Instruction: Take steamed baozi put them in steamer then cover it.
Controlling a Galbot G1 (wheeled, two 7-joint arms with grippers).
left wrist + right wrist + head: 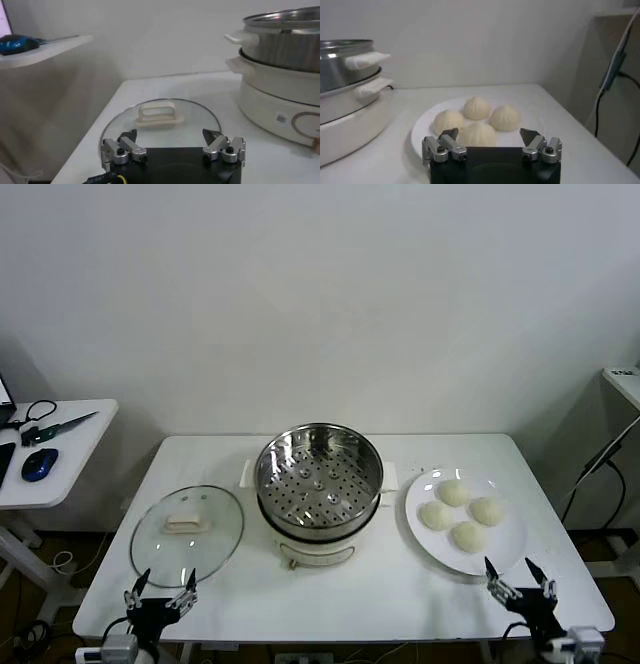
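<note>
Baozi [461,512]: four on the plate [508,556], right of the steamer [319,489], which I see empty
Cover [187,533]: flat on the table [330,591], leaving the pot open
Right gripper [520,580]: spread wide near the plate, holding nothing
Left gripper [161,588]: wide, by the cover

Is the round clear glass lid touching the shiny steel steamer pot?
Apart. In the head view, a strip of bare white table separates the glass lid from the steamer.
</note>
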